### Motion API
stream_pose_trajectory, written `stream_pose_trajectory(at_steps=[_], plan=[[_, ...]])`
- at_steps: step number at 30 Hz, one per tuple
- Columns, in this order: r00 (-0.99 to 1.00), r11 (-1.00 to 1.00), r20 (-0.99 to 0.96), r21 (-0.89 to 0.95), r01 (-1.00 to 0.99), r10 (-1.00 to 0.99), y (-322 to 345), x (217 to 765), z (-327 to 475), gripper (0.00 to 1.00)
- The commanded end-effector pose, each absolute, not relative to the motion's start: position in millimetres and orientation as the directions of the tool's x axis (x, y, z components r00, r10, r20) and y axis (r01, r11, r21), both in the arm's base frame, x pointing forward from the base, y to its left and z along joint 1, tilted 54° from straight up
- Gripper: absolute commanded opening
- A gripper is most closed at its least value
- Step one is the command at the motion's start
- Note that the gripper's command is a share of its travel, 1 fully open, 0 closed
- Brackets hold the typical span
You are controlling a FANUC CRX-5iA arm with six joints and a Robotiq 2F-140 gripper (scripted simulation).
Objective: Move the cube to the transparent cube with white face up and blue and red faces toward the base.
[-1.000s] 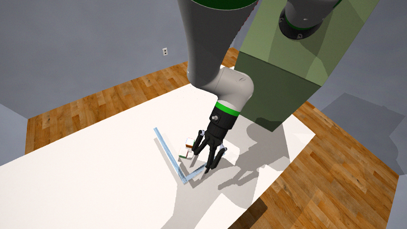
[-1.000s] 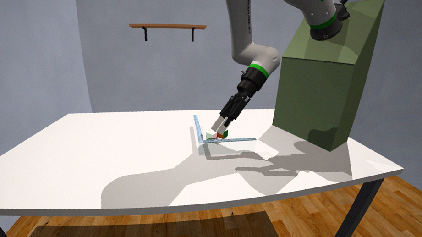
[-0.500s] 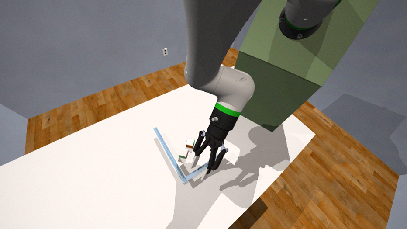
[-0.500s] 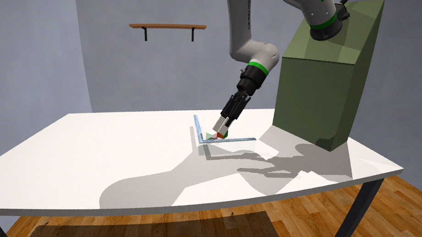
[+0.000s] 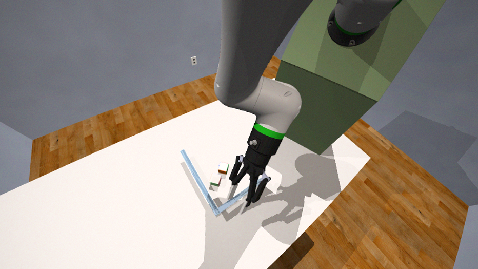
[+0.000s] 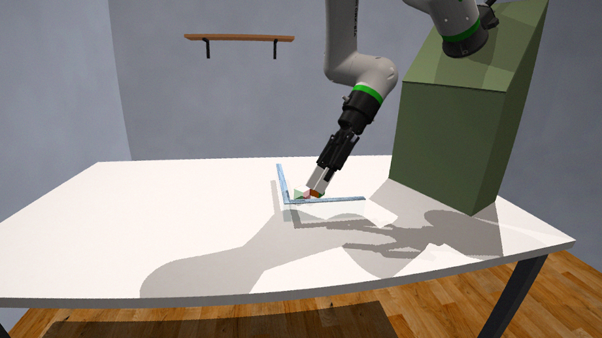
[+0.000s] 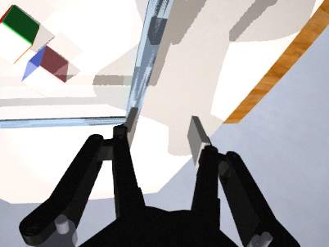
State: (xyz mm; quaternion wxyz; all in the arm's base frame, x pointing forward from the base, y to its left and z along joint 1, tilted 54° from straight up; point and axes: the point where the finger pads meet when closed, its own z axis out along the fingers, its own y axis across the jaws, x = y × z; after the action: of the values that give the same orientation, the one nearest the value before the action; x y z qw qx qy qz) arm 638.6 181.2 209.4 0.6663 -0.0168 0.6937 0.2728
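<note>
White tabletop (image 5: 71,211) carries a blue L-shaped metal rail (image 5: 198,182); inside it the small multicoloured cube (image 5: 223,166) lies at twelve o'clock of the transparent cube (image 5: 215,180). At three o'clock the black two-fingered tool (image 5: 242,193) hangs part-open, grasping nothing.

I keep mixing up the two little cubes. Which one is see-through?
The pale cube with faded blue and dark-red faces, nearer the corner of the blue L-shaped rail. The solid white cube beside it shows a bright green face.
</note>
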Motion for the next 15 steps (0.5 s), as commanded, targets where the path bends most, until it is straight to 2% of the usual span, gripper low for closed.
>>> stream_pose_trajectory(at_steps=[1, 15], plan=[[-0.601, 0.734, -0.501, 0.640, 0.228, 0.623, 127.4, 640.8, 162.1, 0.41], [-0.523, 0.554, -0.326, 0.745, 0.370, 0.788, 125.9, 646.9, 164.2, 0.41]])
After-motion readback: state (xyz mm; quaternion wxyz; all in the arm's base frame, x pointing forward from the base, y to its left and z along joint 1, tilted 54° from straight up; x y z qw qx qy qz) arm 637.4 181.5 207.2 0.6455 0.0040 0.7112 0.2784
